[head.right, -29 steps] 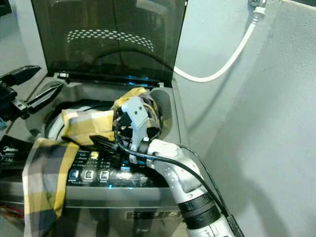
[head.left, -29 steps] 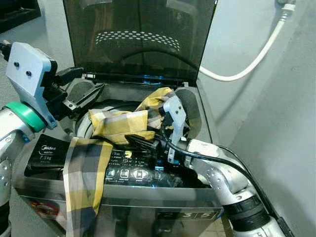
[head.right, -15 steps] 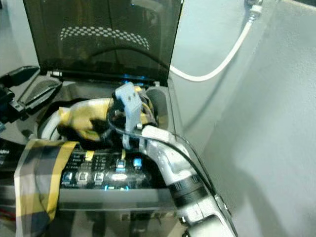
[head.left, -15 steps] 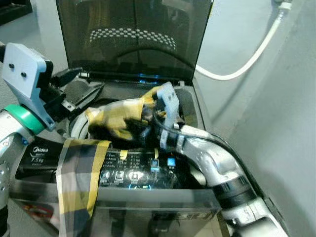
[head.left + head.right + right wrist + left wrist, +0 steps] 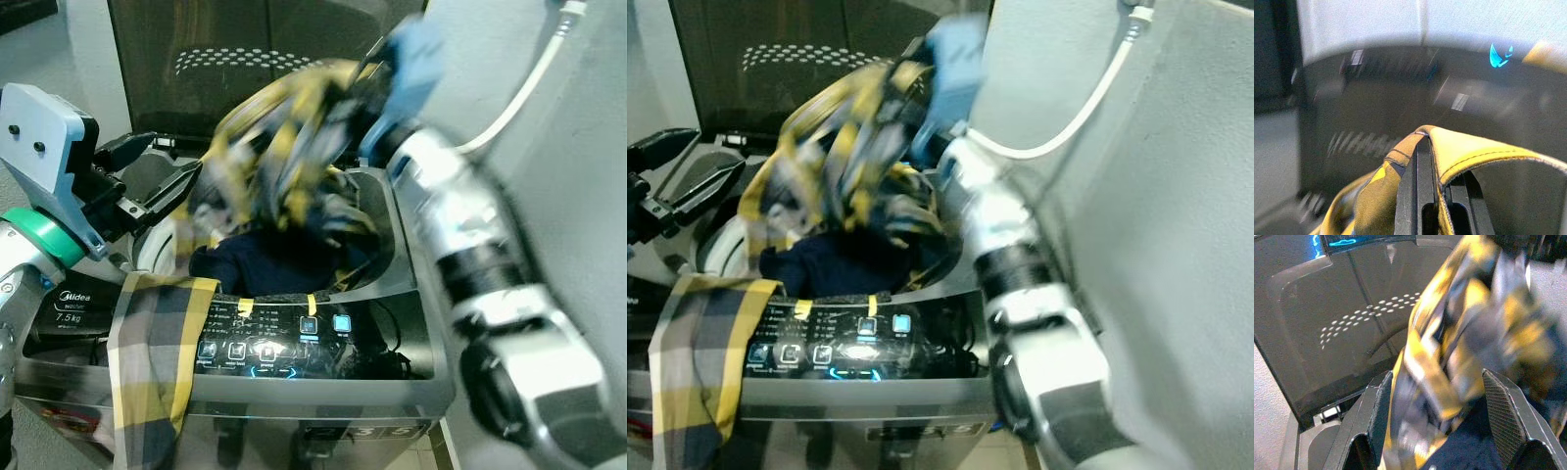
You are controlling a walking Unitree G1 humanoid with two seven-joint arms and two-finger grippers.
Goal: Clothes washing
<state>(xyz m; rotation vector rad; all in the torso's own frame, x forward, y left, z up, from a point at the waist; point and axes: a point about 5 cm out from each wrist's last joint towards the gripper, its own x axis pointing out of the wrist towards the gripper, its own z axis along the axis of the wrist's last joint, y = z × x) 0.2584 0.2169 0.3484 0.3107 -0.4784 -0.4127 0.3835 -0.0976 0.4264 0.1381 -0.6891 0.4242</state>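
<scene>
My right gripper [image 5: 1425, 164] is shut on a yellow plaid cloth [image 5: 284, 147], holding it blurred high over the drum of the top-loading washer [image 5: 392, 284], in front of the raised dark lid [image 5: 245, 49]. A dark navy garment [image 5: 265, 262] lies in the drum below. More yellow plaid fabric [image 5: 152, 352] hangs over the washer's front left corner. My left gripper [image 5: 162, 168] stands open at the drum's left rim, and the lifted cloth swings just beyond its fingers [image 5: 1503, 416].
The lit control panel [image 5: 274, 345] runs along the washer's front. A white hose [image 5: 519, 93] curves down the grey wall on the right, which stands close beside the machine. Grey wall lies to the left.
My right gripper has risen from the drum, pulling the plaid cloth up toward the lid and uncovering the navy garment. The left gripper has stayed at the left rim.
</scene>
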